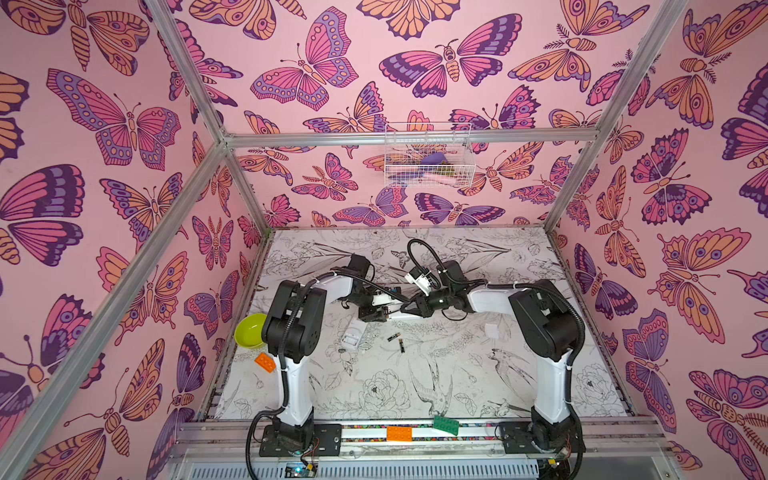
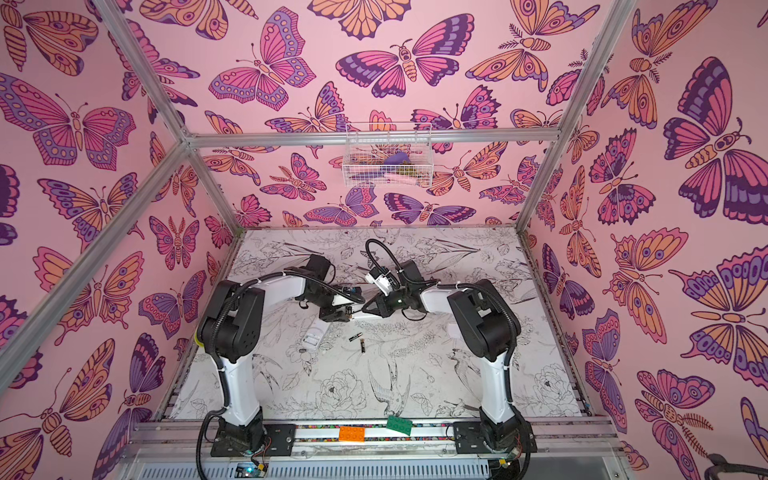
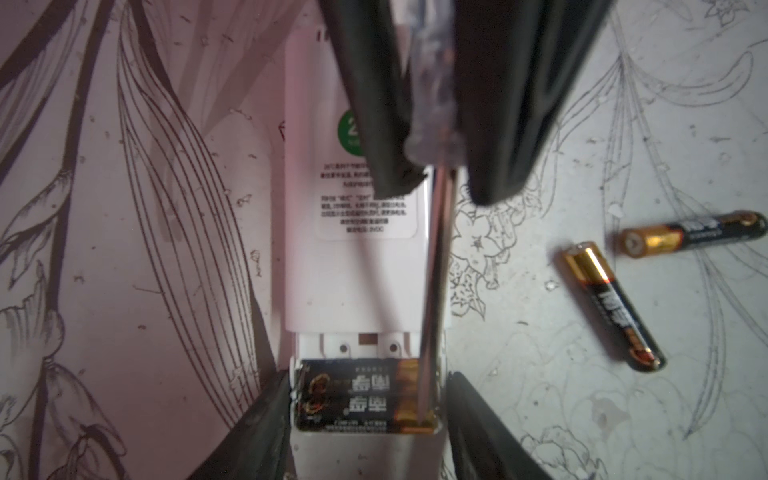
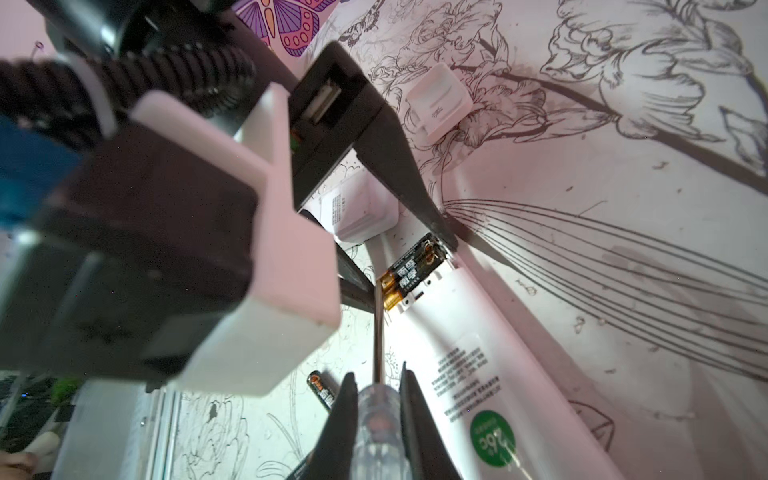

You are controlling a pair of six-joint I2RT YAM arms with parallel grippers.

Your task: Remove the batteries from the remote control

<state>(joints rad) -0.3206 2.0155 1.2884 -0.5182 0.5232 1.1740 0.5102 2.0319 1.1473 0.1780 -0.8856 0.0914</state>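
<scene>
I clench the screwdriver [image 3: 436, 291] in the right fingers [image 4: 343, 419]. Its tip meets the gold ends of the seated batteries [image 3: 365, 390], which lie crosswise in the remote [image 3: 357, 270]. The left fingers [image 3: 257, 424] flank that compartment, but I cannot tell whether they grip. Two loose batteries [image 3: 615, 307] rest on the table [image 3: 540, 415].

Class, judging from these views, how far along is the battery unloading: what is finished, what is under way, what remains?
Done: two loose batteries lie on the table. In hand: the left gripper clamps the remote while the right gripper sets a screwdriver tip against the seated batteries. Left: lifting out those two.
</scene>
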